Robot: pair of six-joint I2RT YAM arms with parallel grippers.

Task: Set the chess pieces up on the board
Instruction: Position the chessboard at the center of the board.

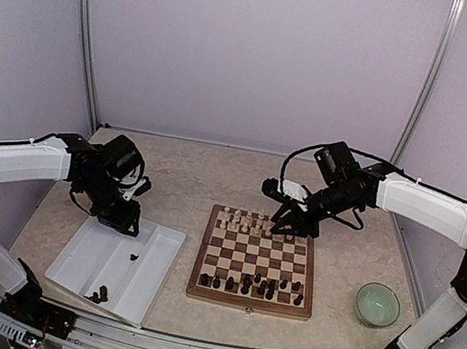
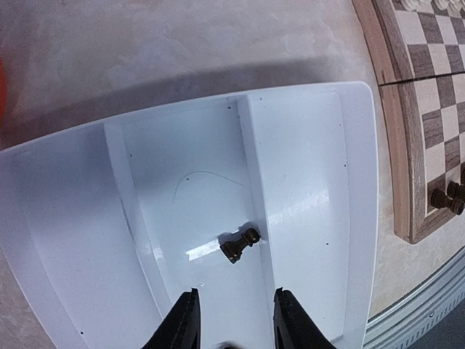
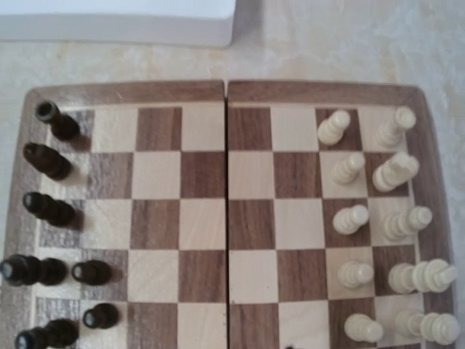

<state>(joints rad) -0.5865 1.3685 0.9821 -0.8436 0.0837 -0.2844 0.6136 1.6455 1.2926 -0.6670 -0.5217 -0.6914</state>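
Top view: left tool hung over the white tray. Right tool sat above the board's far rows, spread.

Left wrist: fingers spread, empty, one dark piece lying just ahead.

Right wrist: dark chess pieces lined the board's left edge.

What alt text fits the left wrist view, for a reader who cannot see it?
One dark chess piece lies in a white divided tray, beside a divider. The left arm's black fingers hang open near it; a chessboard edge shows at right.
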